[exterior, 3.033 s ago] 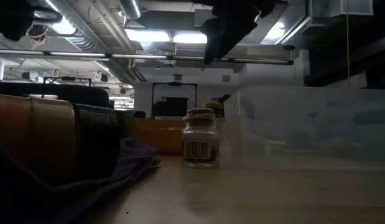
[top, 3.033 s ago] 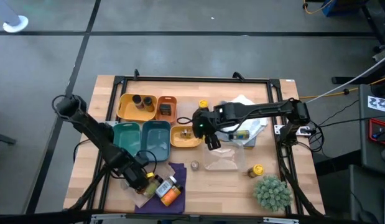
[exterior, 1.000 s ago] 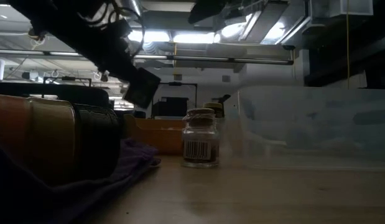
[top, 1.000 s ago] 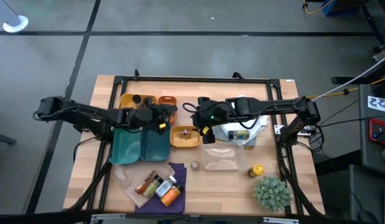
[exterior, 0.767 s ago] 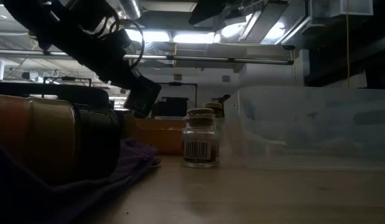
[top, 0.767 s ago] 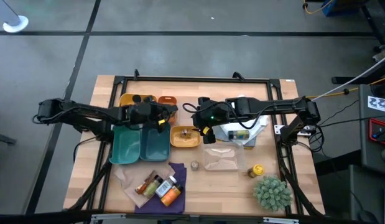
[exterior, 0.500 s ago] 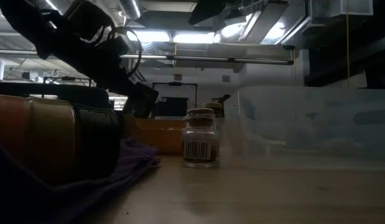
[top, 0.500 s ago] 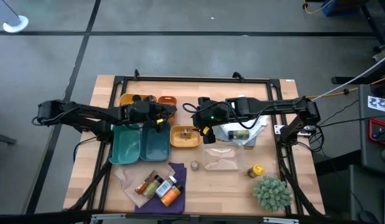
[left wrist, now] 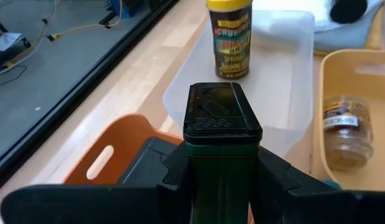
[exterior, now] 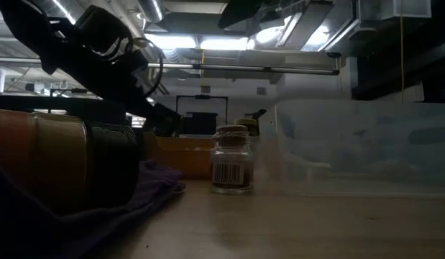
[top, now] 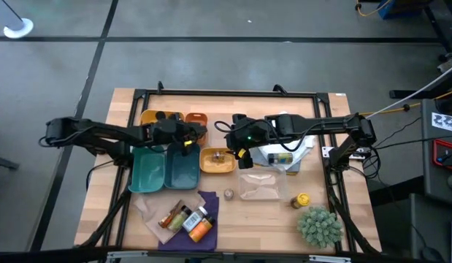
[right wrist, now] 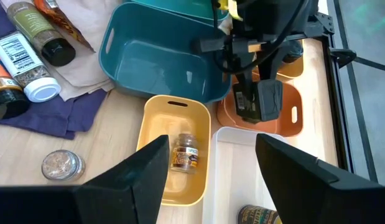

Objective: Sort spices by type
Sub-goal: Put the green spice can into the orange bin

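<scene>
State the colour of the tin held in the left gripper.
The tin in the left gripper is dark green with a black cap, clearest in the left wrist view.

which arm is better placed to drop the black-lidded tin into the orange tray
Left. Its gripper already holds the dark green tin right over the orange tray. The right gripper is open and empty above the small yellow tray.

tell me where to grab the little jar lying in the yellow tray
Grip the jar across its round body, coming straight down from above. It lies on its side alone in the yellow tray, so the tray walls block a side approach while the top is open. The right gripper hangs open high above it; the left gripper is shut on a black-capped tin.
</scene>
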